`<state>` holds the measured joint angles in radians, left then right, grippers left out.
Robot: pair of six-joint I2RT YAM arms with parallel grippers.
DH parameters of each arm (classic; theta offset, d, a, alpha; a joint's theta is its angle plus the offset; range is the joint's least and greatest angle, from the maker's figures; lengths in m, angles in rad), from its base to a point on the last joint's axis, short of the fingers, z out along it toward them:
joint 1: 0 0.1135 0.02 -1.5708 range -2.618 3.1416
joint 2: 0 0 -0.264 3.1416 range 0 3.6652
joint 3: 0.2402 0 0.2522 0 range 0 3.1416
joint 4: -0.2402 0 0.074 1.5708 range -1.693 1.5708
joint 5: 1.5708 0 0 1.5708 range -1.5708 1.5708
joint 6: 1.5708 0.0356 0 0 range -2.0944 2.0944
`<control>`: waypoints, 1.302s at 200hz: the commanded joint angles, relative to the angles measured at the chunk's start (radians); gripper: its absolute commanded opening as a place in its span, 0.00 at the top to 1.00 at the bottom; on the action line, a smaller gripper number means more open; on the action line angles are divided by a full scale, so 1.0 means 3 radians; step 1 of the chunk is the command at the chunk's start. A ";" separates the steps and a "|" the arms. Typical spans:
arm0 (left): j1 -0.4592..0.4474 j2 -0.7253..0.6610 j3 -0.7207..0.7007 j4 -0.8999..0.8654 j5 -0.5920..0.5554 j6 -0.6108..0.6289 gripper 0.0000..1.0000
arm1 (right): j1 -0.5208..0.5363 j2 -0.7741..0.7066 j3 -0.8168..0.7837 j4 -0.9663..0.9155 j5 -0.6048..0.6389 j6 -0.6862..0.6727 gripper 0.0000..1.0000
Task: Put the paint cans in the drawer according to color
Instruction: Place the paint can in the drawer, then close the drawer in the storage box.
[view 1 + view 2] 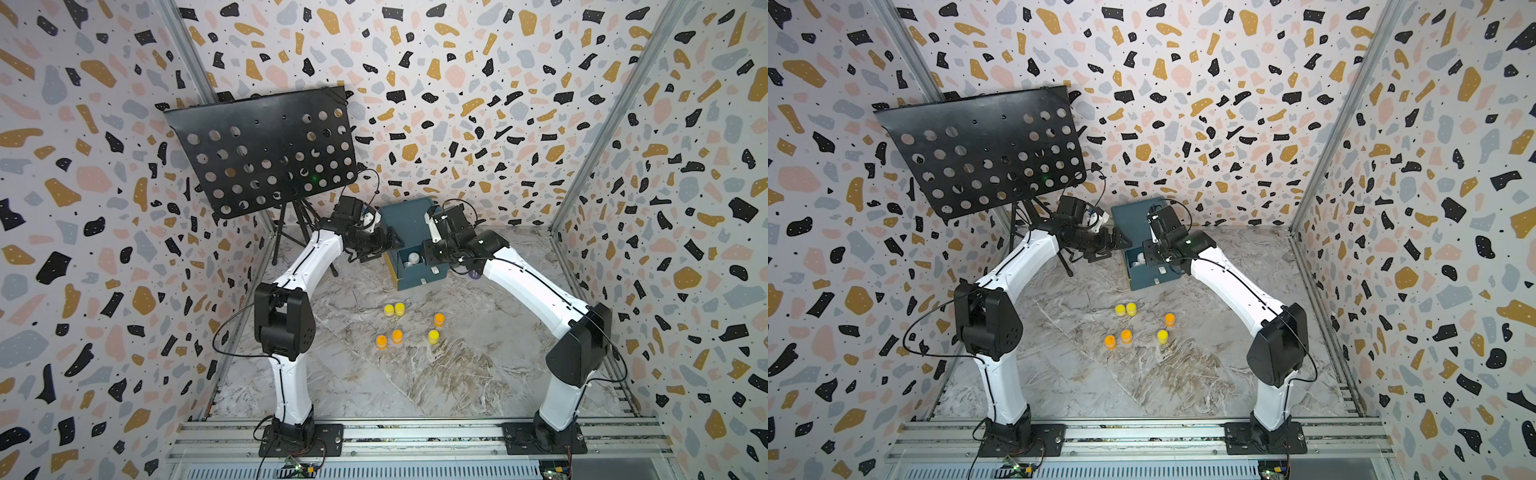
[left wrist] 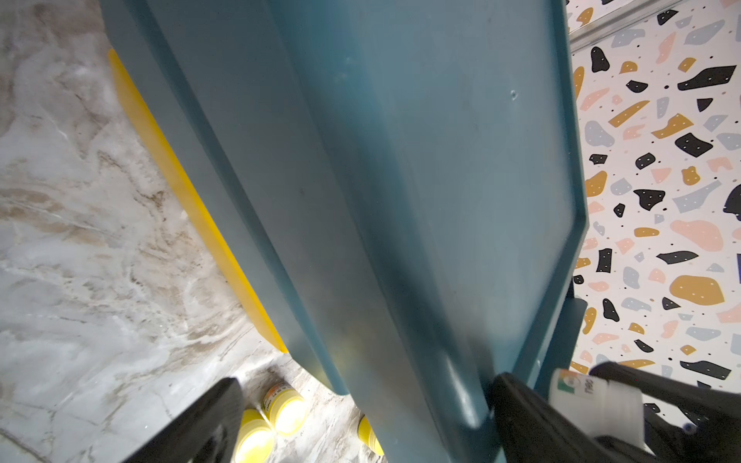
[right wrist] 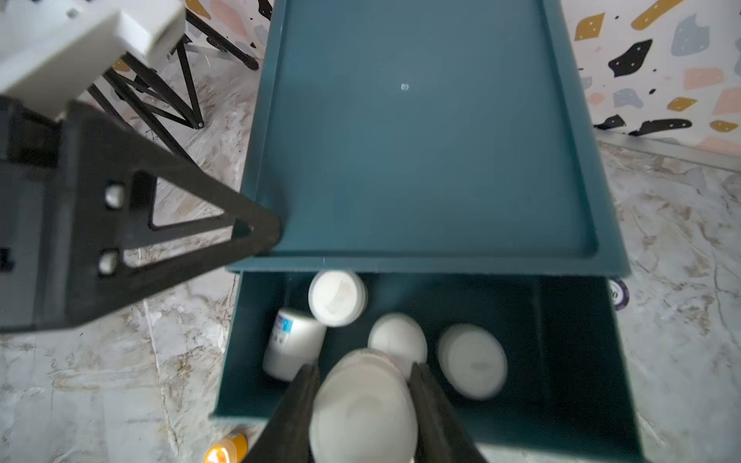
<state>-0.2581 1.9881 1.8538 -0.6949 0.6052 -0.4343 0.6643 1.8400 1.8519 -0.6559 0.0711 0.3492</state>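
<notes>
Held above the pulled-out drawer [image 3: 581, 381] of the teal drawer unit [image 3: 421, 140]: right end effector [image 3: 363, 368], clamped on a white paint can [image 3: 363, 417]. Inside that drawer, beneath it: second white can [image 3: 337, 296], lid up, just under the unit's front edge; tipped white can [image 3: 294, 344] on its side just beside; third white can [image 3: 397, 338] and fourth white can [image 3: 471, 360], lids up, nearer the drawer's middle. At the unit's front corner on the left arm's side: left end effector [image 1: 378, 247], fingers spread apart, straddling that corner; contact with it not discernible. In front of the unit, well apart from it, upright on the marble bench [image 1: 478, 374] in both top views: first yellow can [image 1: 389, 310] touching second yellow can [image 1: 399, 308]; first orange can [image 1: 439, 319]; third yellow can [image 1: 433, 336]; second orange can [image 1: 397, 336] near third orange can [image 1: 381, 341]. Behind the unit, toward the left arm: black perforated music stand [image 1: 266, 153].
</notes>
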 commanded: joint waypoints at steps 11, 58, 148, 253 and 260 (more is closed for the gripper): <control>0.0017 0.0065 -0.0039 -0.0111 -0.0062 0.0029 0.00 | 0.0000 0.0085 0.0233 -0.0104 -0.0094 -0.0039 0.74; 0.0027 0.0072 -0.0035 -0.0111 -0.0052 0.0022 0.00 | -0.0001 0.0195 0.0301 -0.0091 -0.0079 -0.0068 0.74; 0.0033 0.0082 -0.0038 -0.0111 -0.0044 0.0016 0.00 | 0.0000 -0.0261 -0.0232 0.0261 -0.0206 -0.0079 0.44; 0.0032 0.0097 -0.0048 -0.0111 -0.0043 0.0011 0.00 | 0.0000 -0.1597 -0.2031 0.0927 0.0090 0.0203 0.69; 0.0032 0.0102 -0.0048 -0.0113 -0.0037 0.0011 0.00 | 0.0000 -0.1603 -0.2081 0.0956 0.0078 0.0228 0.73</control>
<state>-0.2554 1.9919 1.8538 -0.6945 0.6128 -0.4370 0.6647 1.3777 1.2812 -0.4065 0.0765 0.3775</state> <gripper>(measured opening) 0.996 0.318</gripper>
